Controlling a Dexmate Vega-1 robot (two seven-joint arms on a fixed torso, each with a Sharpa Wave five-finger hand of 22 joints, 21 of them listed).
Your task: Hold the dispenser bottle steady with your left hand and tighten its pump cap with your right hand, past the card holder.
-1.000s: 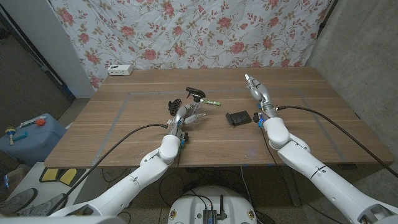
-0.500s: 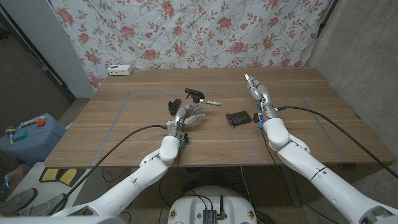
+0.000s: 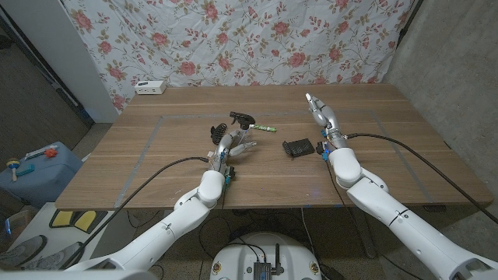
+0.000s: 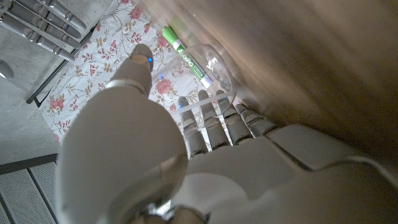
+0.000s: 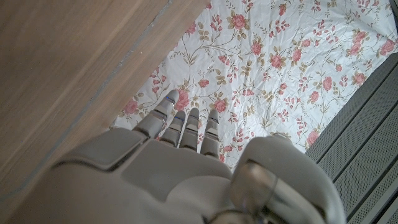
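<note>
In the head view the bottle (image 3: 250,124) is standing mid-table with the left hand (image 3: 231,145) reaching beside it, holding nothing; the right hand (image 3: 321,114) is hovering open, fingers straight, past the card holder (image 3: 296,147). In the left wrist view the left hand's fingers (image 4: 211,121) are stretching toward the clear bottle (image 4: 208,59). In the right wrist view the right hand (image 5: 180,134) is extending straight, empty.

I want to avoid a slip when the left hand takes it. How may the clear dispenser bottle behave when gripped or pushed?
The dispenser bottle stands upright on the table, so a push would probably tip it. Its clear wall looks like thin plastic, probably light and slippery. The black pump cap juts out, so the bottle may be top-heavy and tip. The left hand is right beside it.
</note>
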